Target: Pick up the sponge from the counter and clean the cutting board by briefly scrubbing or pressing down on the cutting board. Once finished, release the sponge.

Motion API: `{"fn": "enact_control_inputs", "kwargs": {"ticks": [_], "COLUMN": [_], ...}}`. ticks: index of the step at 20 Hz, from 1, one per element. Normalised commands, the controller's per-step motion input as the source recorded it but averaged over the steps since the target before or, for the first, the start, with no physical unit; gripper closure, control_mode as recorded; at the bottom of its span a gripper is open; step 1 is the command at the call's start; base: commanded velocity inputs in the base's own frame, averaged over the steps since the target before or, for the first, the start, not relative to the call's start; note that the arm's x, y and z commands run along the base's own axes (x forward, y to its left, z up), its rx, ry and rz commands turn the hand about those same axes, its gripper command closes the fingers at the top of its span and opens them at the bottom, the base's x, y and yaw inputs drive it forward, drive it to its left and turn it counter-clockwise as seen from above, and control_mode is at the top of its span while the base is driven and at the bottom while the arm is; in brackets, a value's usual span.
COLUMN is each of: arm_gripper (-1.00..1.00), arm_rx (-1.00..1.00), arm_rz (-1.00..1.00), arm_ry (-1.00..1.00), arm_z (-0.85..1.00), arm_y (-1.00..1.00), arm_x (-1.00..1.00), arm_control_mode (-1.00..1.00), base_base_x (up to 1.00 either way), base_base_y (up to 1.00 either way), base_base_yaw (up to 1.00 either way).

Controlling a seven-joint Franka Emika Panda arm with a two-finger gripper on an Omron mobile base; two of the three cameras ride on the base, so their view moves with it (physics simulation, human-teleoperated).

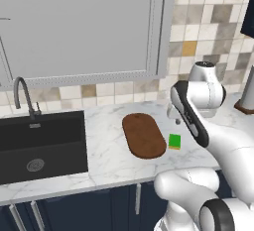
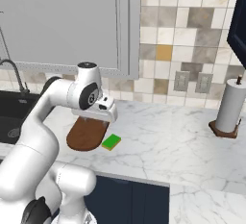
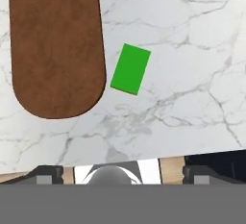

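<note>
We see the counter [image 1: 106, 150] filling the middle of the left base view, with one cutting board [image 1: 144, 135] lying flat at its centre and one sponge [image 1: 174, 141] just beside the board's lower right end, apart from it, presumably left there within easy reach. In the hand view the sponge [image 3: 130, 68] sits centre frame, right of the board [image 3: 55, 45], which suggests we hover high above to line up a grasp. The gripper [image 3: 120, 174] holds nothing; its two fingertips stand wide apart at the frame's bottom.
</note>
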Motion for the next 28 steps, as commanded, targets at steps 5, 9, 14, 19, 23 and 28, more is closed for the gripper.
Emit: {"fn": "enact_control_inputs", "kwargs": {"ticks": [5,9,14,19,23,28], "arm_gripper": [-1.0,-1.0,-1.0,-1.0,-1.0,-1.0], "arm_rx": [-0.04,0.0,0.0,0.0,0.01,0.08], "arm_rz": [-0.01,0.0,-0.03,-0.03,-0.02,-0.04], "arm_ry": [0.04,0.11,0.14,0.13,0.13,0.05], "arm_z": [-0.42,-0.28,-0.26,-0.28,-0.3,-0.24], "arm_y": [-0.13,-0.15,-0.07,-0.05,-0.07,-0.07], "arm_x": [0.03,0.04,0.14,0.2,0.17,0.17], "arm_control_mode": [-1.0,-1.0,-1.0,-1.0,-1.0,-1.0], "base_base_x": [0.0,0.0,0.0,0.0,0.0,0.0], "base_base_y": [0.0,0.0,0.0,0.0,0.0,0.0], "base_base_yaw": [0.0,0.0,0.0,0.0,0.0,0.0]}}
